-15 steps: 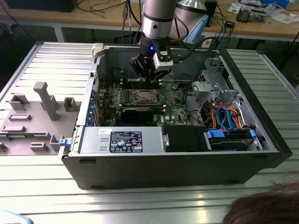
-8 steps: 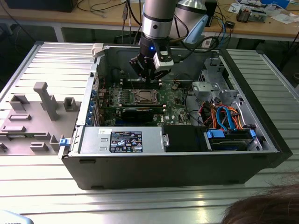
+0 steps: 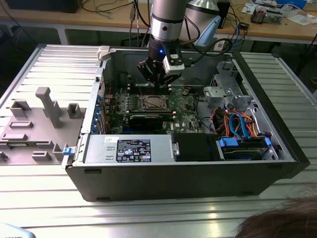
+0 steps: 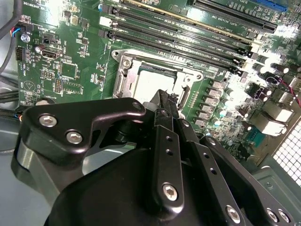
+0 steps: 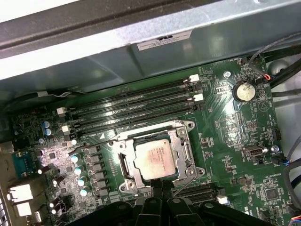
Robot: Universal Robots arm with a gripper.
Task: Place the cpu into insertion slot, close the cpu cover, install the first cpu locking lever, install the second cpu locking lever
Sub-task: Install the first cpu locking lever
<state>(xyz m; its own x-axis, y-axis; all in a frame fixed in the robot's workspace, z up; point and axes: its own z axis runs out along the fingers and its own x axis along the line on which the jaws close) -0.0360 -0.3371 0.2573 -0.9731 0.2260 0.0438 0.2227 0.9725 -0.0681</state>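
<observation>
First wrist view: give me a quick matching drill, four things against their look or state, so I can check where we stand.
Things:
1. cpu
2. cpu cover
3. coin cell
4. tool

Look or state:
a. round and silvery
b. down flat, a metal frame with a square cut-out
c. square, grey top showing through the cut-out
d. black, tips by the cpu cover's edge

Pairs: 1-c, 2-b, 3-a, 4-d

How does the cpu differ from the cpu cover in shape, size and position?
The cpu is a solid square plate; the cpu cover is an open frame. The cpu is smaller and sits inside the cpu cover's cut-out. Both are silvery metal and lie flat.
</observation>
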